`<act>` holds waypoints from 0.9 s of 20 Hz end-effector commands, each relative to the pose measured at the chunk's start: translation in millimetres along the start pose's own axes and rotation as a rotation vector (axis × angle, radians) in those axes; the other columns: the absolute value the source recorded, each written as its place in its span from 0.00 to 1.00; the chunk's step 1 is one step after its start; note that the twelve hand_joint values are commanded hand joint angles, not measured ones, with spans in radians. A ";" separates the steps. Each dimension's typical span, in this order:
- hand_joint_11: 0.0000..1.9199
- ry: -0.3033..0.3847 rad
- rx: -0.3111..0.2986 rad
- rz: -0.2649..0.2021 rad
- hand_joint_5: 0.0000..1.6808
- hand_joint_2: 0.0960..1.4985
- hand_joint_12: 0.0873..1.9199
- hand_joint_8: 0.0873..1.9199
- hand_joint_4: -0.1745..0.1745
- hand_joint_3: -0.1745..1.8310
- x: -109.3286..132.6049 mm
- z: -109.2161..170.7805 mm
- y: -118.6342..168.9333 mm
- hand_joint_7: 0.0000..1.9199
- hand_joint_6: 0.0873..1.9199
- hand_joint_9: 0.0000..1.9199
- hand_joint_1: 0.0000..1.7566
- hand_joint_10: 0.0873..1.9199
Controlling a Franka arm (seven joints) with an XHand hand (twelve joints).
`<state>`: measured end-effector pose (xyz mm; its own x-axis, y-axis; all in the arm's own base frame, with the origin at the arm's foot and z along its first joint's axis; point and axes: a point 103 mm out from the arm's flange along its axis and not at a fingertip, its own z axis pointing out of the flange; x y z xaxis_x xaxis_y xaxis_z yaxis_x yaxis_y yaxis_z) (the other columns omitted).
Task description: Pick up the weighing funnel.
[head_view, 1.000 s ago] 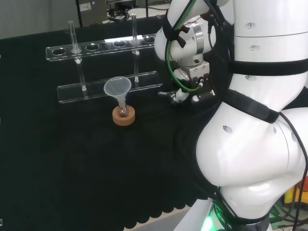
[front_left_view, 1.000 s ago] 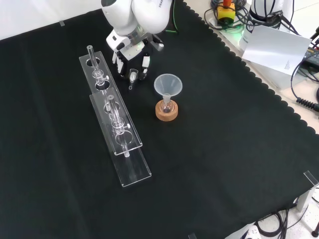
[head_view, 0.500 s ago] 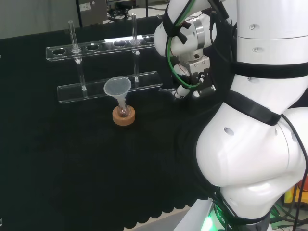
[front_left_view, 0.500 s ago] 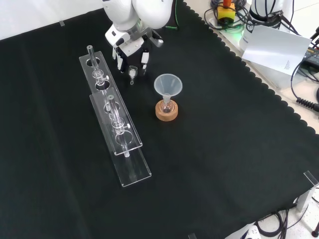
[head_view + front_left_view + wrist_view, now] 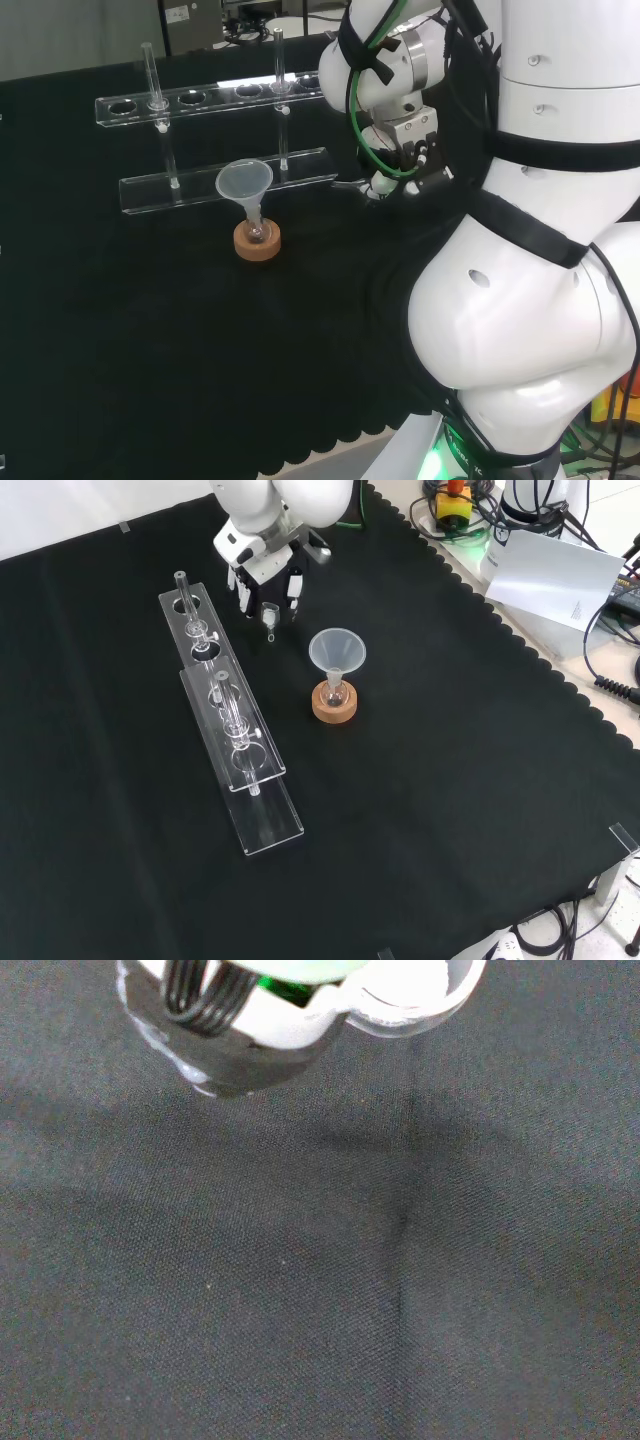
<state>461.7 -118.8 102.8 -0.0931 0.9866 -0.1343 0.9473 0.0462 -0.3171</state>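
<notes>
The weighing funnel (image 5: 268, 615), a small clear piece with a short stem, hangs stem-down between the black fingers of my hand (image 5: 266, 578), above the cloth near the far end of the rack in the front view. In the head view the hand (image 5: 408, 168) sits under the white wrist, right of the rack, and a thin clear tip (image 5: 349, 184) sticks out to its left. The wrist view looks down on bare black cloth, with a blurred part of the hand (image 5: 260, 1020) and a clear rim (image 5: 415, 1012) beside it.
The big funnel (image 5: 337, 652) stands in a small flask on a cork ring (image 5: 334, 704), just right of the hand in the front view. A clear two-tier rack (image 5: 225, 720) with upright rods runs along the left. Papers and cables lie beyond the cloth's right edge.
The hand has lifted away from the cloth with the weighing funnel between its fingers, moving up in both views. The big funnel and rack have not moved.
</notes>
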 end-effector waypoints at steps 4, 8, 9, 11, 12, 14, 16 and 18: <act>0.53 -0.098 0.017 -0.007 0.69 0.51 0.47 0.25 0.69 0.30 12.7 -16.2 -31.8 0.67 0.39 0.70 0.72 0.07; 0.53 -0.119 0.023 -0.002 0.68 0.58 0.47 0.32 0.12 0.20 16.5 -24.5 -47.0 0.63 0.36 0.71 0.73 0.06; 0.53 -0.122 0.028 0.000 0.68 0.59 0.47 0.33 0.06 0.19 17.5 -27.1 -50.4 0.62 0.36 0.71 0.73 0.06; 0.53 -0.128 0.033 0.001 0.68 0.60 0.47 0.34 0.01 0.17 20.2 -32.2 -57.3 0.62 0.36 0.71 0.73 0.06; 0.53 -0.131 0.040 0.004 0.68 0.61 0.47 0.34 0.00 0.17 21.7 -34.9 -60.9 0.62 0.36 0.71 0.73 0.06; 0.53 -0.137 0.049 0.010 0.68 0.61 0.47 0.34 0.00 0.17 24.6 -40.1 -67.3 0.62 0.36 0.71 0.73 0.06; 0.53 -0.141 0.052 0.012 0.68 0.61 0.47 0.34 0.00 0.17 27.5 -45.2 -73.1 0.62 0.36 0.71 0.73 0.05; 0.53 -0.141 0.054 0.012 0.68 0.61 0.47 0.34 0.00 0.16 29.6 -49.5 -77.5 0.62 0.35 0.71 0.73 0.05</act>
<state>414.4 -94.8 159.0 -0.1213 0.9598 -0.2533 0.9388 0.0280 -0.3434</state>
